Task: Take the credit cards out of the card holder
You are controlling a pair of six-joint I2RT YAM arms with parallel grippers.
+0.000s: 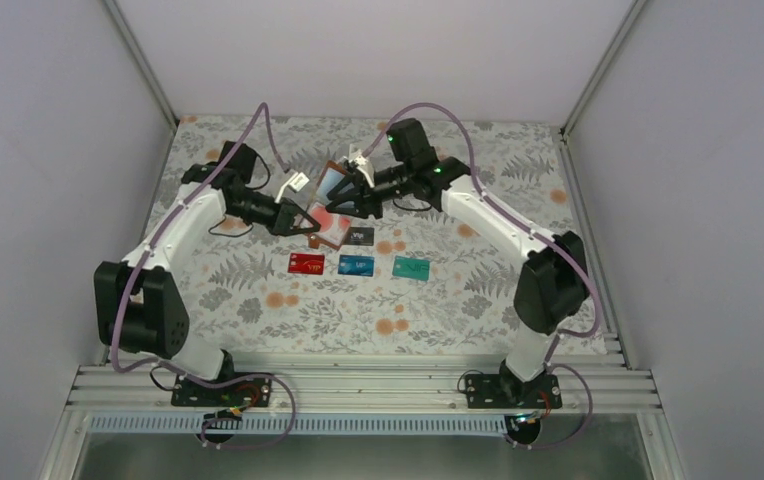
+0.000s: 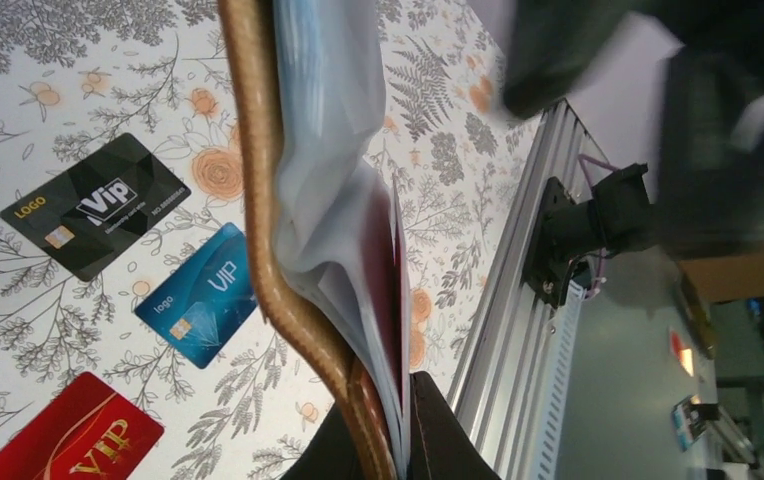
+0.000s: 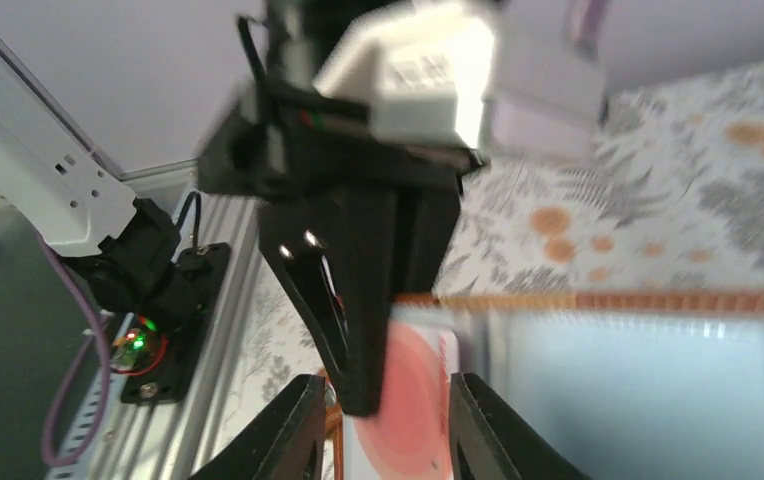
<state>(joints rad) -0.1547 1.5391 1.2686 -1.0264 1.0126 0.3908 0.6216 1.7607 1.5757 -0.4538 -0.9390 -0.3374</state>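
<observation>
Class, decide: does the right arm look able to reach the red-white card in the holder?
Probably yes: the left fingers pinch the open holder by its edge, and the right fingers stand apart right at the card.

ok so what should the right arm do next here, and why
Probably close the right gripper on the red-and-white plastic card and slide it out. That card shows between its open jaws, tucked in the brown leather card holder that the left gripper clamps by one edge. The black card, red card, blue card and teal card already lie on the table.
</observation>
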